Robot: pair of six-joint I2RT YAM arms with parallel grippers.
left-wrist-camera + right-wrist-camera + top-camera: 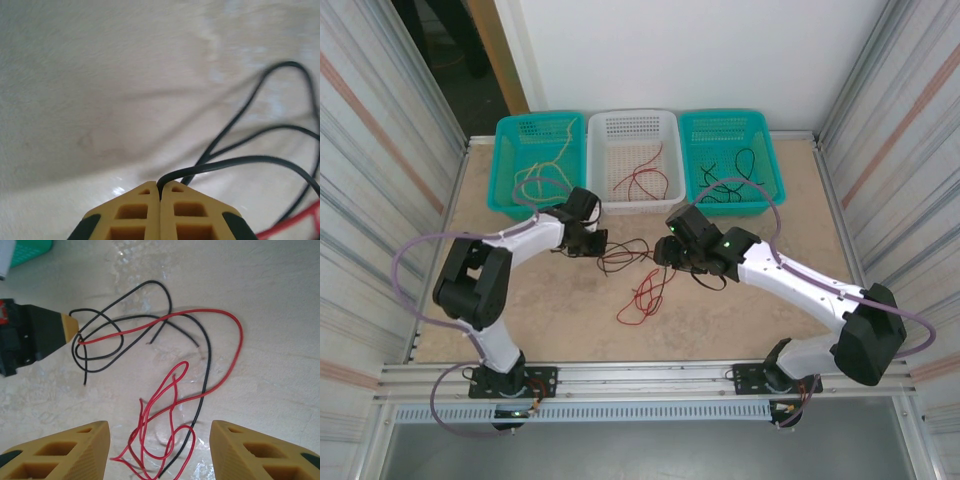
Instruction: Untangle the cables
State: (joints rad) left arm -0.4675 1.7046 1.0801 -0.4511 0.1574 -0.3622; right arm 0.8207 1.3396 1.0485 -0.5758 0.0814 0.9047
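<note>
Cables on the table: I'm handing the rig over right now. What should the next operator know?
Left gripper: shut on the black cable, pinched at the fingertips.
Right gripper: open, hovering over the red cable, holding nothing.
Both cables lie crossed over each other mid-table.
Done: yellow cables sit in the left teal basket, a sorted red cable in the white basket, sorted black cables in the right teal basket.
Left: separate the black and red pair, then probably basket each by colour.

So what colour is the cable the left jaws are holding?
Black cable, clearest in left wrist view.
</note>
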